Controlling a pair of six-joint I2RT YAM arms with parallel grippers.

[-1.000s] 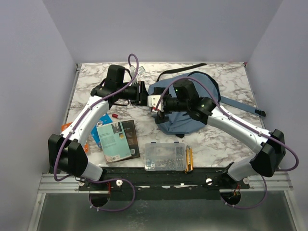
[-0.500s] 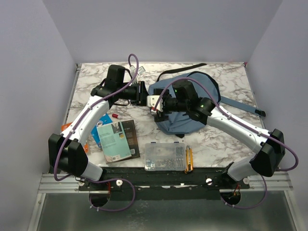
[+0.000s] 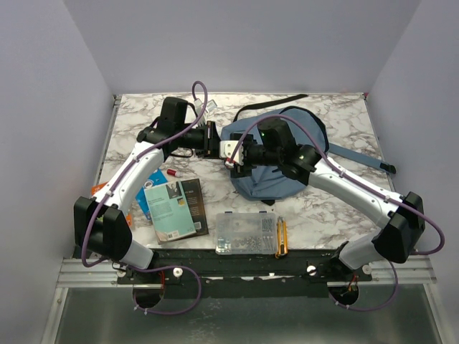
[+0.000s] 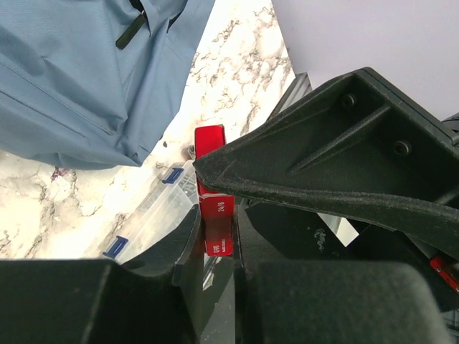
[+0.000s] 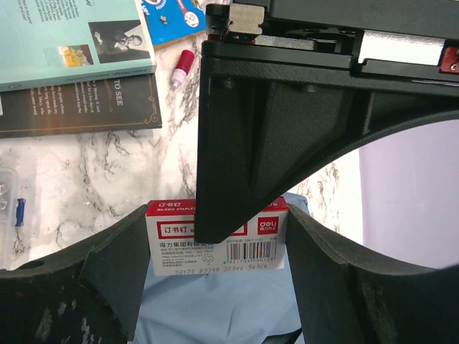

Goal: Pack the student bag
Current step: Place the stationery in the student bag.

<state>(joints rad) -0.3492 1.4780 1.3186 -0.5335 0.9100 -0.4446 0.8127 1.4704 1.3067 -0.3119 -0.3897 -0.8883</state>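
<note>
beside the student bag (image 3: 271, 188), left gripper (image 3: 219, 143) pinches box (image 5: 172, 247).

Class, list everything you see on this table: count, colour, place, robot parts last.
student bag: 1, blue-grey, far centre-right.
staples box: 1, white and red, at bag's left edge.
books: 2, teal over dark, near left.
card: 1, blue, beside books.
tube: 1, red-capped, beyond books.
organiser case: 1, clear, near centre.
slim tool: 1, yellow and black, right of case.
flat item: 1, orange, left edge, mostly hidden.
table: 1, white marble.
left gripper: black, shut on staples box.
right gripper: black, fingers flanking it.
</note>
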